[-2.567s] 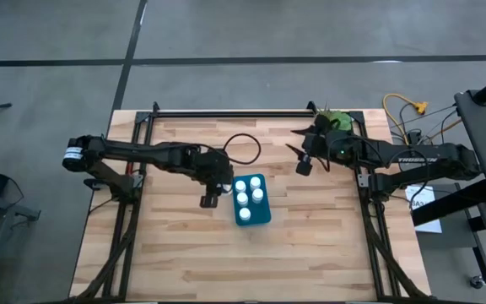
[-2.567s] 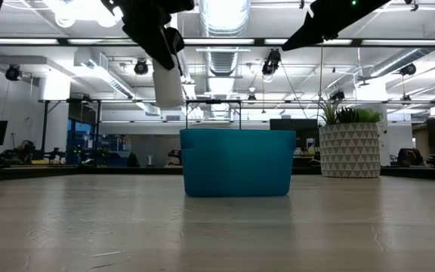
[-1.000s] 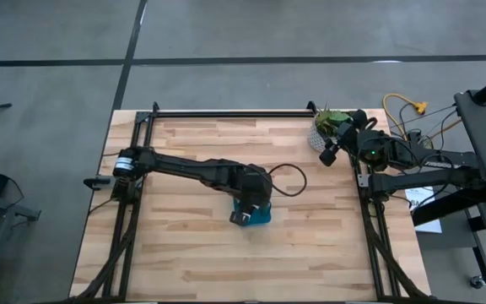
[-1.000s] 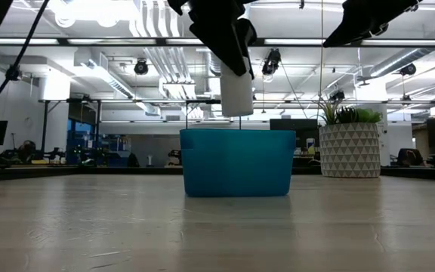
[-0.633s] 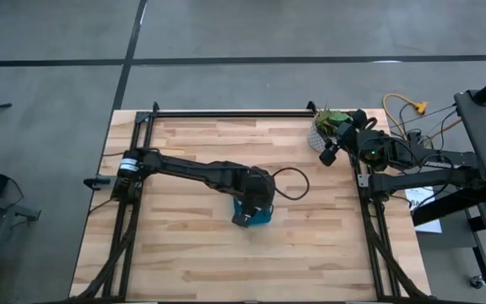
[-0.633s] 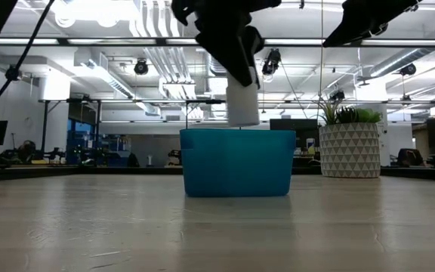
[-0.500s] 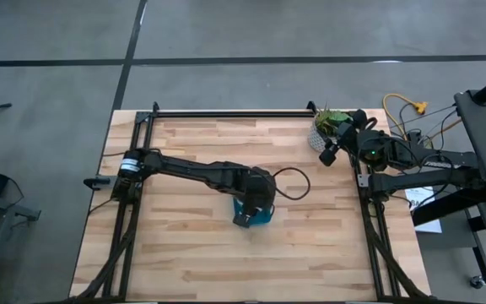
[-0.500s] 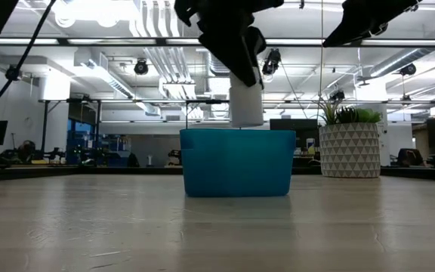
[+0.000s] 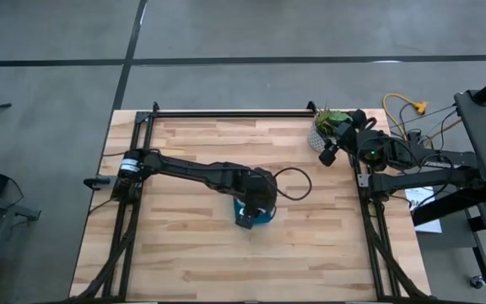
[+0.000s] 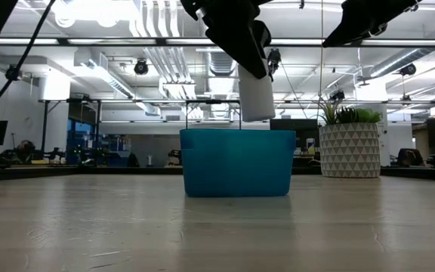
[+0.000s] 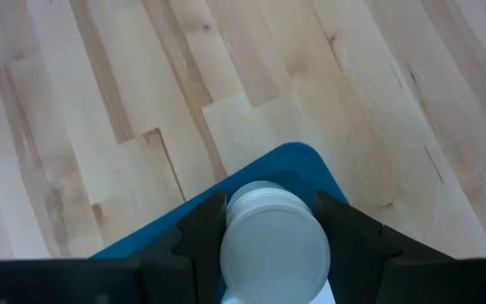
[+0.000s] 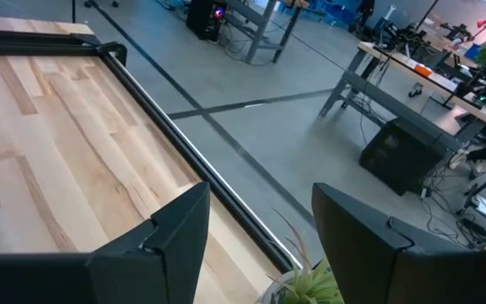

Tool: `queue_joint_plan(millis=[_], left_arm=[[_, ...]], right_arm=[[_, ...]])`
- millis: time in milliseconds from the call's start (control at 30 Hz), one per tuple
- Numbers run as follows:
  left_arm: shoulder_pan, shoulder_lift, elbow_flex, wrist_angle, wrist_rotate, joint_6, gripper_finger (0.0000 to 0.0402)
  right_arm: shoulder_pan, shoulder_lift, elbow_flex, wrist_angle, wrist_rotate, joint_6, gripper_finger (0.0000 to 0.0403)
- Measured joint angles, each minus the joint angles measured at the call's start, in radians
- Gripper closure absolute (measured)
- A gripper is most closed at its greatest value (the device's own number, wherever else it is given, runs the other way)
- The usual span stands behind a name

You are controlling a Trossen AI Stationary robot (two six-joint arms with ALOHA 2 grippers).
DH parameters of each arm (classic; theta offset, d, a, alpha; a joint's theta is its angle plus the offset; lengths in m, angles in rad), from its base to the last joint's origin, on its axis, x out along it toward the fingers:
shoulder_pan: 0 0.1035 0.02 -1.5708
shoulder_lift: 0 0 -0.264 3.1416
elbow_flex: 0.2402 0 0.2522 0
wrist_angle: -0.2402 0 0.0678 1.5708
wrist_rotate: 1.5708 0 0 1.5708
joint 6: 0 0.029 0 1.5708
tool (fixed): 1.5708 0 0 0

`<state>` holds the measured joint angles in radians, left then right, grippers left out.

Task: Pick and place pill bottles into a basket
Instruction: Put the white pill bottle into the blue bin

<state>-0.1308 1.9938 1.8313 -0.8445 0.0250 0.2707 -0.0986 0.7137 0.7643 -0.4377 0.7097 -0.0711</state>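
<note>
A white pill bottle (image 10: 257, 100) hangs just above the rim of the teal basket (image 10: 236, 162), and my left gripper (image 10: 252, 69) is shut on it. From overhead, the left arm covers most of the basket (image 9: 262, 219) at the table's middle. In the left wrist view the bottle (image 11: 272, 249) sits over one rounded corner of the basket (image 11: 298, 162). My right gripper (image 9: 328, 157) is raised at the far right beside the plant pot. It is open, with nothing between its fingers (image 12: 175, 232). My left gripper pinches the bottle between its two fingers, one on each side (image 11: 233, 241) of its upper part. The fingers (image 11: 201, 230) come slanting down from above. The bottle hangs below them, slightly tilted. Its lower end (image 10: 258, 115) is clear of the basket's rim.
A white patterned pot with a green plant (image 10: 350, 147) stands at the table's far right, close to the right gripper. Bare wooden tabletop (image 9: 184, 253) lies all round the basket. Black rails (image 9: 226, 112) run along the table's far and side edges.
My left gripper has edged a little toward the table's right edge above the basket, carrying the bottle with it. The bottle stays held and clear of the rim.
</note>
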Motion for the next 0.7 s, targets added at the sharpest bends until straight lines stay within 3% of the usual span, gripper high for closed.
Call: queue_joint_plan(millis=[700], left_arm=[[0.0, 0.13, 0.017, 0.004, 0.002, 0.0, 0.0262]], right_arm=[[-0.001, 0.011, 0.0, 0.002, -0.002, -0.007, 0.02]])
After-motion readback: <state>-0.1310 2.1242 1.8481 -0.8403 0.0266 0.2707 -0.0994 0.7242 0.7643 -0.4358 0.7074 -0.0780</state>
